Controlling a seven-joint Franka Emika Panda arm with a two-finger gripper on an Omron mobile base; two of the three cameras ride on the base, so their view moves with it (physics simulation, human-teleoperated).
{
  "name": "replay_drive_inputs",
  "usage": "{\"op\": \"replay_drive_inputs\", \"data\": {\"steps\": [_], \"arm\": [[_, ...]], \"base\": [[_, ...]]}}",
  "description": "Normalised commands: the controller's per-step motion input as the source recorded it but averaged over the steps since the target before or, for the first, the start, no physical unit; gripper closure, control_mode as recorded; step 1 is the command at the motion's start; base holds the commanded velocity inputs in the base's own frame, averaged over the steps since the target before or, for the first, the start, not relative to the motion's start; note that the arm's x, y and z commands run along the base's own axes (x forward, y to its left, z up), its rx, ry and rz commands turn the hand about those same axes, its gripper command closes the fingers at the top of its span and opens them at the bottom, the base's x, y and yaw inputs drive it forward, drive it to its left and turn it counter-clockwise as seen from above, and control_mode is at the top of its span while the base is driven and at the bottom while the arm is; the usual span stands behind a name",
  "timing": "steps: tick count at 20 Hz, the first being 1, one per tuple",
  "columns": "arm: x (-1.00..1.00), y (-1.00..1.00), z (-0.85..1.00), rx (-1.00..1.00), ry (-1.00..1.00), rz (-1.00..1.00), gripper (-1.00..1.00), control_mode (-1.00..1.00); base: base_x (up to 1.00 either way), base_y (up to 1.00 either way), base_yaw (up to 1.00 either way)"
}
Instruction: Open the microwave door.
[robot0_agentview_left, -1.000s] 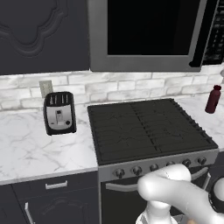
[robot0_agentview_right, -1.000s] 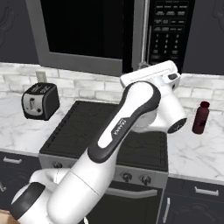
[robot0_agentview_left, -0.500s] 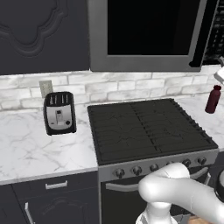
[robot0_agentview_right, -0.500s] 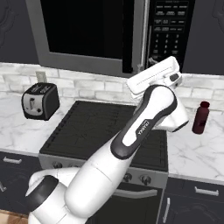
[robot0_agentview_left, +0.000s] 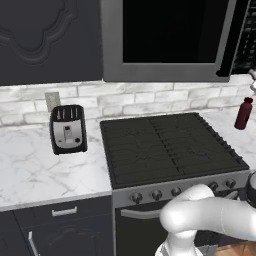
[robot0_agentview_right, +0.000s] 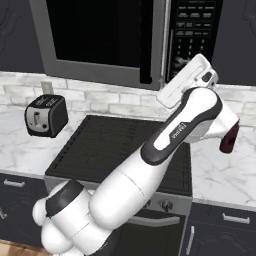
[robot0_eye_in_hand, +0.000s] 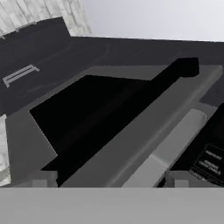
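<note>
Right base view: the gripper (robot0_agentview_right: 167, 85) has risen to the microwave door (robot0_agentview_right: 100, 40) handle, upper centre. Whether its fingers are spread, I cannot tell. The door looks slightly ajar, so opening has probably begun.

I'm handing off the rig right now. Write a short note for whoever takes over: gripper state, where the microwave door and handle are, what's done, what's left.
Gripper: hidden behind the white hand, raised near the microwave door's handle side; whether it is open or shut cannot be told.
Microwave: mounted above the stove. The black vertical handle sits at the door's right edge, beside the keypad.
Done: arm brought up to the handle area.
Left: grip the handle, pull the door open. Its handle edge already looks slightly ajar.
</note>
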Motion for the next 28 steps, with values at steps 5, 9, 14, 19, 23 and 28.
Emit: {"op": "replay_drive_inputs", "data": {"steps": [5,9,14,19,23,28], "arm": [[0.53,0.0,0.0,-0.37,0.0,0.0,-1.0,-1.0],[0.74,0.0,0.0,-0.25,0.0,0.0,-1.0,-1.0],[0.53,0.08,0.0,-0.14,0.0,0.0,-1.0,-1.0],[0.02,0.47,0.0,-0.15,-0.09,0.09,-1.0,-1.0],[-0.15,0.78,0.0,-0.22,-0.18,0.12,-1.0,-1.0],[-0.08,0.99,0.0,-0.25,-0.11,0.14,-1.0,-1.0]], "base": [[0.0,0.0,0.0],[0.0,0.0,0.0],[0.0,0.0,0.0],[0.0,0.0,0.0],[0.0,0.0,0.0],[0.0,0.0,0.0]]}}
